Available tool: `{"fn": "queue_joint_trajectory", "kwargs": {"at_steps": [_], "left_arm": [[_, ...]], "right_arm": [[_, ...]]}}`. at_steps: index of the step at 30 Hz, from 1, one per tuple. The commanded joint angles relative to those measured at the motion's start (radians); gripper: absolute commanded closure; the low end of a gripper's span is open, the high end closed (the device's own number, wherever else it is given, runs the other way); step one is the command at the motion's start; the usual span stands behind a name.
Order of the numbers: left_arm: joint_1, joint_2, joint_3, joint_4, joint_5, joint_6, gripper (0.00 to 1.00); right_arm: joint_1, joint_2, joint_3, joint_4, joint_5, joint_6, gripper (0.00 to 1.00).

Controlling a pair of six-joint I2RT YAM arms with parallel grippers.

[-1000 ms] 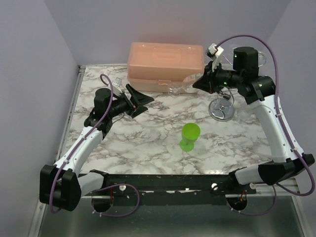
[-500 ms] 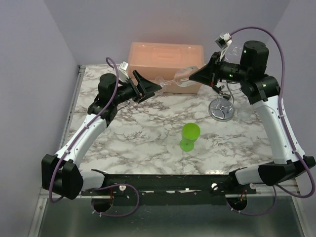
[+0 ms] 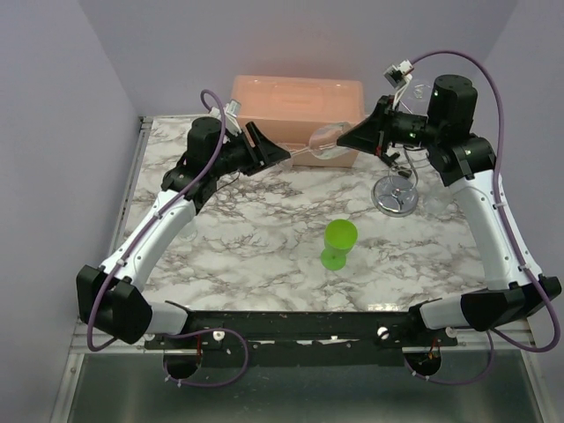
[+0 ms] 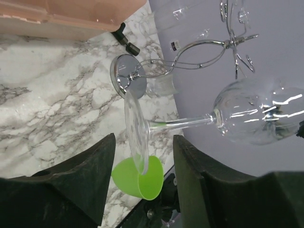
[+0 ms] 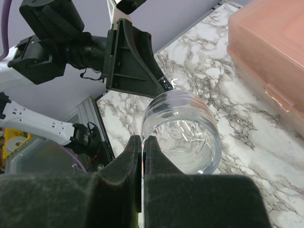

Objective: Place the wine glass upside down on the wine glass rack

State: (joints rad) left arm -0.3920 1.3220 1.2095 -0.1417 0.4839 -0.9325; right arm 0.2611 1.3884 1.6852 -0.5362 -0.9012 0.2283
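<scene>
The left gripper (image 4: 144,142), held aloft and reaching rightward, has its fingers spread wide either side of the foot of the wine glass (image 4: 256,116). The glass lies level, bowl rightward, its rim pinched between the raised right gripper (image 5: 142,145)'s fingers. The wine glass rack (image 3: 396,196) stands beneath them.

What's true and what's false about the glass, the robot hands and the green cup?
1. The right gripper pinches the rim of the wine glass. True.
2. The wine glass hangs on the wine glass rack. False: it is held sideways in the air, off the rack.
3. The left gripper is shut tight. False: it is open, with the glass's foot between its fingers.
4. The green cup stands on the table. True.
</scene>
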Motion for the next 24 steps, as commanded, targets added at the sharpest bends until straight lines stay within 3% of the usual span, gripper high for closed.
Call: {"fn": "queue_joint_trajectory", "kwargs": {"at_steps": [1, 3, 8, 15, 24], "left_arm": [[-0.022, 0.043, 0.097, -0.091, -0.083, 0.100, 0.52], [-0.027, 0.059, 0.116, -0.104, -0.083, 0.115, 0.60], [-0.031, 0.074, 0.137, -0.121, -0.059, 0.144, 0.97], [-0.031, 0.055, 0.148, -0.150, -0.065, 0.238, 1.00], [-0.004, -0.020, 0.160, -0.221, -0.230, 0.410, 1.00]], "right_arm": [[-0.008, -0.031, -0.009, 0.063, -0.050, 0.026, 1.00], [-0.011, -0.033, -0.012, 0.062, -0.052, 0.027, 1.00], [-0.019, -0.040, -0.024, 0.061, -0.052, 0.029, 1.00], [-0.023, -0.054, -0.045, 0.036, -0.058, 0.002, 0.96], [-0.022, -0.132, -0.093, -0.040, -0.051, -0.158, 0.32]]}}
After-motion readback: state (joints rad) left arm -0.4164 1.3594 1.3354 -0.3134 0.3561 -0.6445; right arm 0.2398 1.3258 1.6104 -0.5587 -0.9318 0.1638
